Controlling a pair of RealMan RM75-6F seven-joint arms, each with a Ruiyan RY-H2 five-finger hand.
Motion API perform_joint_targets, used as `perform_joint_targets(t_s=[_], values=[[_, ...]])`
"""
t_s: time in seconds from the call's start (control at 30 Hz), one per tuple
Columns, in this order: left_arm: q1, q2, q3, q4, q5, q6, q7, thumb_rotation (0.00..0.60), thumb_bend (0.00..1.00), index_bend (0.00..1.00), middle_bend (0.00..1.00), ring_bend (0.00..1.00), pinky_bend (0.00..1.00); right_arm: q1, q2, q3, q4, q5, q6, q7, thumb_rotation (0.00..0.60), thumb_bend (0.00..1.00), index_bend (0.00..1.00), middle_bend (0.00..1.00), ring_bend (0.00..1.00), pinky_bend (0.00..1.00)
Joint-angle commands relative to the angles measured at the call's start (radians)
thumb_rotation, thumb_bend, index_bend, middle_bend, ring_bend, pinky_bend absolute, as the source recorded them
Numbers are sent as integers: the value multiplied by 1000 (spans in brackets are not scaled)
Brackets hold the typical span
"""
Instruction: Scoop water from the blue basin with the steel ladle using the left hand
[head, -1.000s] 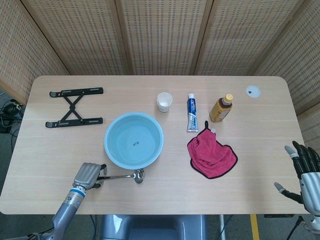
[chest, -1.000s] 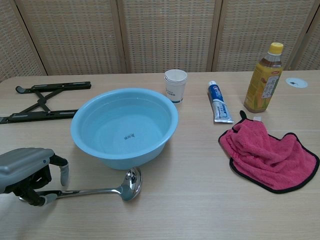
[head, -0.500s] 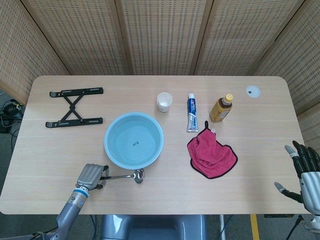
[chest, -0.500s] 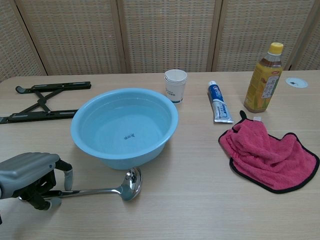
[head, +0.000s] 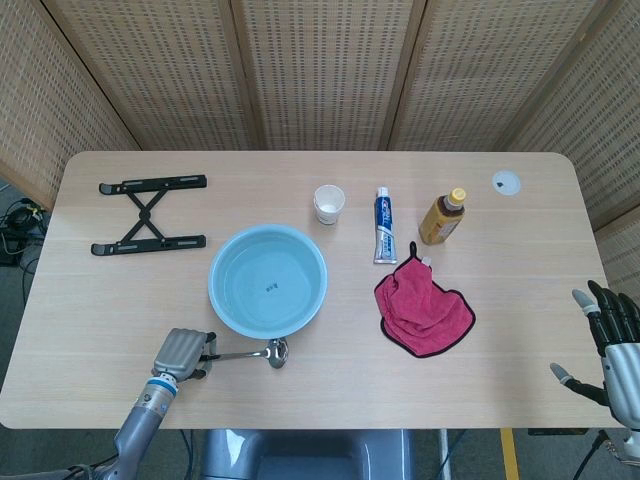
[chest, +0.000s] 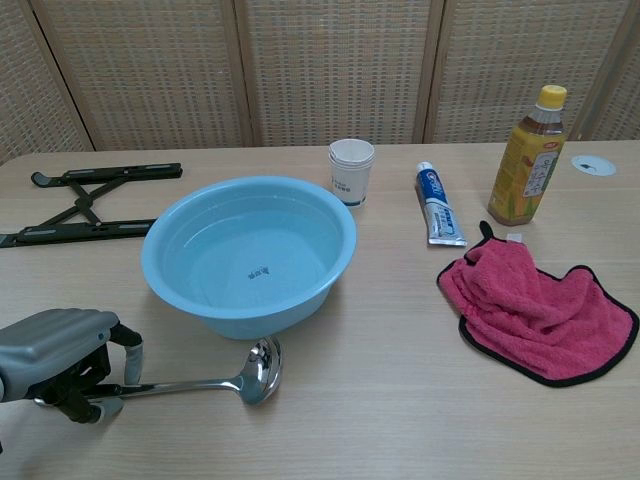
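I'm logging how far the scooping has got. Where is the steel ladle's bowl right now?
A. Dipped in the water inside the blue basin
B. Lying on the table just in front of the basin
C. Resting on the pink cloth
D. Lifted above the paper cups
B: the steel ladle lies flat on the table, its bowl outside and in front of the blue basin, while the left hand grips the handle end.
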Motion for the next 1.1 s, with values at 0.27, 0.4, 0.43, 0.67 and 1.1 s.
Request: perform_joint_targets(t_s=[0.27, 0.4, 0.43, 0.67, 1.1], values=[[-6, -9, 2, 6, -15, 2, 7, 600, 431, 590, 921, 879, 935, 0, 1, 1, 0, 0, 2, 3, 600, 0, 0, 0, 0, 0], [-6, -7, 5, 7, -7, 10, 1, 600, 454, 649, 921, 879, 935, 0, 1, 1, 1, 0, 2, 5, 600, 0, 0, 0, 0, 0], [-5, -6, 6, 7, -5, 11, -1, 600, 460, 658, 921, 879, 935, 0, 1, 1, 2, 0, 2, 5, 600, 0, 0, 0, 0, 0], [-4, 13, 9, -3, 14, 14, -29, 600, 581, 703, 921, 879, 935, 0, 1, 1, 2, 0, 3, 6, 600, 0, 0, 0, 0, 0], [-8, 187, 40, -155, 143, 17, -127, 600, 669, 747, 916, 876, 928, 1, 0, -1, 0, -4, 2, 1, 600, 0, 0, 0, 0, 0]])
